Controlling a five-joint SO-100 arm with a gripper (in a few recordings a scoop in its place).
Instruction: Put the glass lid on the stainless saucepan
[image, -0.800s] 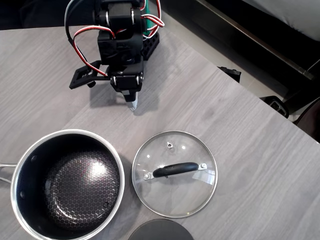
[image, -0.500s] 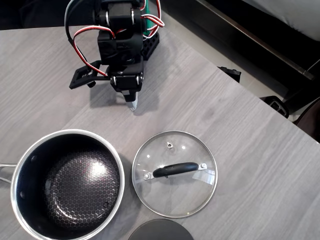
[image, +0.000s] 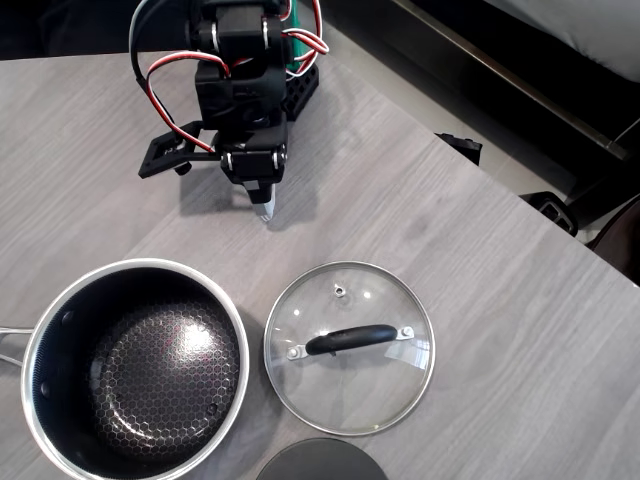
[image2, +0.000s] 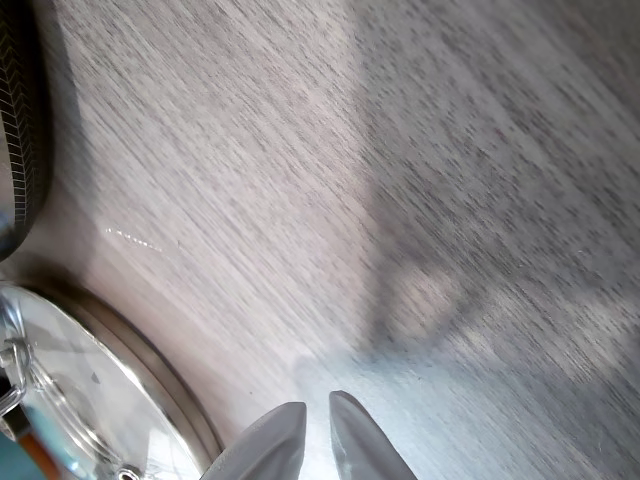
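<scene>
From overhead I see the gripper (image: 265, 210) near the top of the grey wood-grain table (image: 480, 300), tips pointing down over bare surface, well apart from both cookware pieces. In the wrist view its two pale fingertips (image2: 355, 445) nearly meet, with only a thin gap between them and nothing held, so I read it as closed and empty.

The glass lid (image: 349, 347) lies flat on the table, black handle up, just right of the saucepan (image: 135, 370); their rims sit close, and I cannot tell if they touch. The pan stands open, honeycomb interior showing. A dark grey disc (image: 320, 461) pokes in at the bottom edge, just below the lid.

The lid's rim (image2: 150, 370) fills the wrist view's lower left.
</scene>
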